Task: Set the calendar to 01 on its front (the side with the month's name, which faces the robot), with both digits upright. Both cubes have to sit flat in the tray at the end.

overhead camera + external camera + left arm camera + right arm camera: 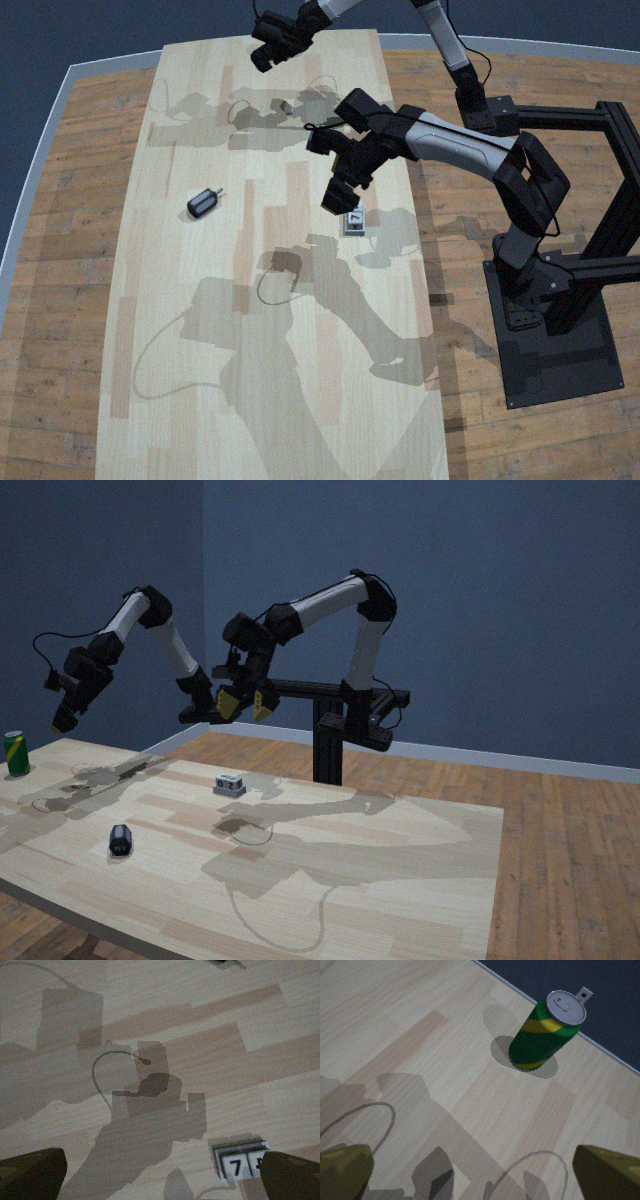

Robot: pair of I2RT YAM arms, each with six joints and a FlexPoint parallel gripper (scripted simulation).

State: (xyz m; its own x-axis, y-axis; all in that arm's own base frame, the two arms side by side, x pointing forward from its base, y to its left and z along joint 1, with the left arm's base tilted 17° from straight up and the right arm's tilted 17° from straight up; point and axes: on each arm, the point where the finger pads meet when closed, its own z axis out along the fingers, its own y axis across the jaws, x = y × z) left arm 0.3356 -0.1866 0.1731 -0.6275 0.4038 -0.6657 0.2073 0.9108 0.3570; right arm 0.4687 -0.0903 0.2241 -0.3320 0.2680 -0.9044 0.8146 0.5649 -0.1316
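Over the table (206,361) (361,919) (125,1025) (460,1055), our left gripper (326,175) (244,716) (163,1159) hangs above and near the calendar with its fingers spread fully apart, and we have nothing between them. Our right gripper (264,59) (62,725) (474,1153) is spread just as wide, also holding nothing, and hangs above the table on the side where the green can stands.

We see the calendar's grey tray (354,233) (229,792) resting on the table near the robot-side edge, with two pale cubes side by side on it. On the side turned to the exterior view, one cube (221,784) shows a 0 and its neighbour (234,783) a 2. From above and from our left wrist we make out a 7 on a cube; the digit beside it is partly covered by a left fingertip (287,1175) in the wrist view. The front, facing the robot, is hidden from us, so we cannot tell what it reads.

Farther out from us, a dark, rounded object (202,203) (120,840) lies on its side, well apart from the calendar. The green can (17,753) (540,1035) with yellow bands stands upright near the table's edge.
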